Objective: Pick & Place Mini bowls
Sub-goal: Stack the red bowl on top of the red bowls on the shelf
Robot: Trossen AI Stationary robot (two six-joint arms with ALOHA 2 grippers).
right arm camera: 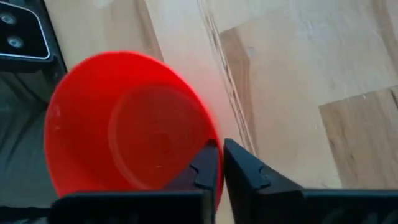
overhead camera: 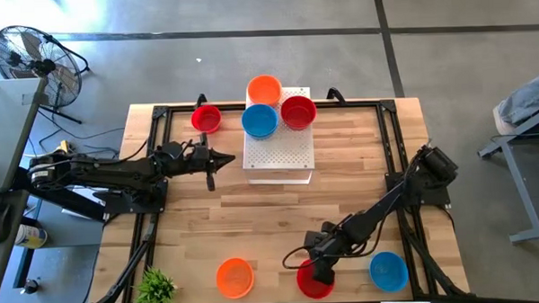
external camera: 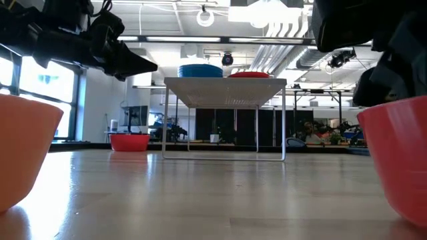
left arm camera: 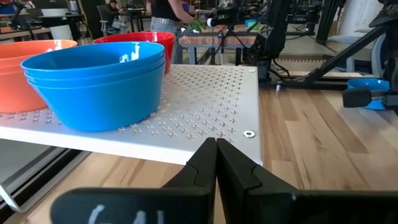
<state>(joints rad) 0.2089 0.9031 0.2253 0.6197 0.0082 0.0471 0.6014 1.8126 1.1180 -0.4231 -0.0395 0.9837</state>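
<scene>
Wood-plank table [overhead camera: 254,224], grey concrete floor [overhead camera: 464,46], fan [overhead camera: 28,52]

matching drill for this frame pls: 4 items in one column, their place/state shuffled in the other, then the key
Items
1. blue bowl stack
2. right gripper
3. left gripper
4. lone red bowl

Places/states
A. on the table, left of the white board
B. shut on the rim of the near red bowl
C. on the white board, between the orange bowl and a red one
D. shut and empty, just left of the board

Pairs: 1-C, 2-B, 3-D, 4-A
</scene>
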